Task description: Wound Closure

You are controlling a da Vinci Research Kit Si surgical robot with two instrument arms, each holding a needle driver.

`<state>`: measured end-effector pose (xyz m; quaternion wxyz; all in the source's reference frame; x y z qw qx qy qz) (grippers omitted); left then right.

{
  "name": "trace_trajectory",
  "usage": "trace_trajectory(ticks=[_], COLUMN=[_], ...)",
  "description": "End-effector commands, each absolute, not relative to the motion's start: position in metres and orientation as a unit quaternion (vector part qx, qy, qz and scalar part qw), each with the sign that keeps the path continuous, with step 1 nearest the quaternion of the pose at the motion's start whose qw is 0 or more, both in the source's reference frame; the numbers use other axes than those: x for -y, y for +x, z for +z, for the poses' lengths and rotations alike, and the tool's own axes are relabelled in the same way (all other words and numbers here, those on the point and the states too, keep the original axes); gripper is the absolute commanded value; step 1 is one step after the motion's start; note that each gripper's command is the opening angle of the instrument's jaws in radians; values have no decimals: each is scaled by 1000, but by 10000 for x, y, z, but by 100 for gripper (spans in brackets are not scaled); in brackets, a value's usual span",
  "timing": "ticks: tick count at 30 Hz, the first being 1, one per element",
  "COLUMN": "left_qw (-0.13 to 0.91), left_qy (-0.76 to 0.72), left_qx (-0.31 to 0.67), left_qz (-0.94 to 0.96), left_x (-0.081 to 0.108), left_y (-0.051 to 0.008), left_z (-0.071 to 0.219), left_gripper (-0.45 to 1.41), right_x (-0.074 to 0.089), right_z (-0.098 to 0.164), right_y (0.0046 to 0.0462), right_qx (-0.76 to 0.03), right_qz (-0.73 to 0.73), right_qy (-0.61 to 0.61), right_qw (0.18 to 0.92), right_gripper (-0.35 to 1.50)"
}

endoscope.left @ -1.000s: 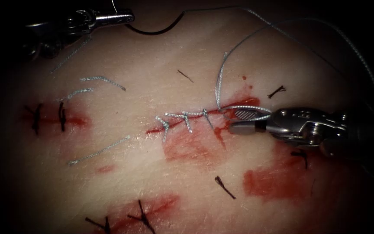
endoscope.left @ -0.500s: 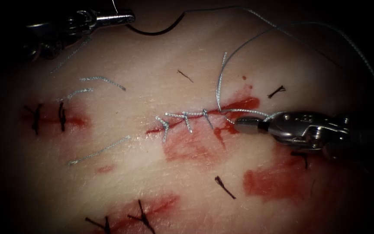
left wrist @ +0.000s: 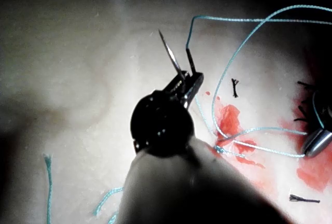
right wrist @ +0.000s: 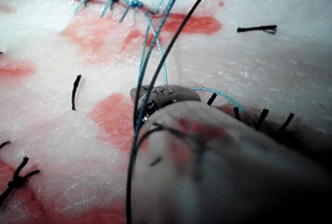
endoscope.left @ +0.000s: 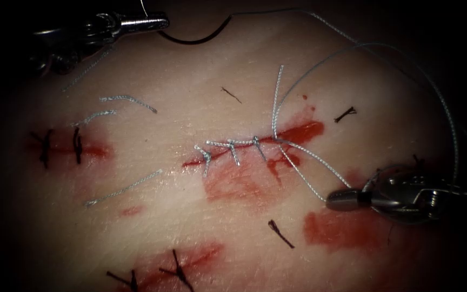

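Note:
The cut (endoscope.left: 293,132) runs across the middle of the tissue (endoscope.left: 190,108), with three pale stitches (endoscope.left: 233,146) over its left part. My left tool (endoscope.left: 160,22) is at the upper left, well left of the cut. It is shut on the dark curved needle (endoscope.left: 190,40) about mid-curve (left wrist: 179,73), clear of the tissue. My right tool (endoscope.left: 339,200) sits lower right of the cut, shut on the thread (endoscope.left: 314,159). Two strands run from the cut's right part to its jaws (right wrist: 155,97). A short tail (endoscope.left: 277,92) stands up from the cut.
Red fluid (endoscope.left: 341,227) stains the tissue below and right of the cut. Loose pale cut ends of thread (endoscope.left: 125,189) lie at the left. Older black stitches (endoscope.left: 77,146) and black thread bits (endoscope.left: 280,233) are scattered around. A long thread loop (endoscope.left: 433,81) arcs over the right side.
The right tool's jaws closed on the thread at the cut, then moved down and to the right, drawing the strands out straight. The left tool and needle stayed still.

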<state>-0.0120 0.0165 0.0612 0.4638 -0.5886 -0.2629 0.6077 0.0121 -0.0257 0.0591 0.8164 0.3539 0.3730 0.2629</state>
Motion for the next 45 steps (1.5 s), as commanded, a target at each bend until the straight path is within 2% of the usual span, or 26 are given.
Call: trace_trajectory(ticks=[1,4,6,8,10,17,25,30,33,37,39,41,45], left_qw=[464,464,464,463,463,464,463,463,462,462,462,462,461], left_qy=[-589,-589,-589,-589,-589,-589,-589,-589,-589,-589,-589,-589,-589], left_qx=[263,263,263,263,263,263,264,264,265,265,265,265,266], left_qz=[608,608,608,608,608,608,608,608,608,608,608,608,608], left_x=[-164,-164,-164,-164,-164,-163,-163,-163,-163,-163,-163,-163,-163], left_y=[-125,-125,-126,-126,-126,-127,-127,-127,-127,-127,-127,-127,-127], left_z=[618,618,618,618,617,617,617,616,616,616,616,616,616], left_gripper=[-45,-45,-45,-45,-45,-45,-45,-45,-45,-45,-45,-45,-45], right_x=[269,269,264,258,254,241,228,233,243,247,242,229,214], right_z=[584,580,580,579,577,564,555,554,551,542,537,524,510], right_y=[121,121,124,125,123,109,91,73,67,82,92,113,133], right_qx=[-368,-362,-360,-382,-402,-422,-431,-409,-387,-378,-400,-438,-468], right_qz=[257,258,258,252,251,218,208,260,263,256,256,246,255], right_qy=[361,366,367,371,358,329,323,356,364,385,386,379,379], right_qw=[817,818,818,808,804,816,816,799,805,802,791,777,756], right_gripper=[-35,-35,16,78,98,125,125,103,105,103,106,84,86])
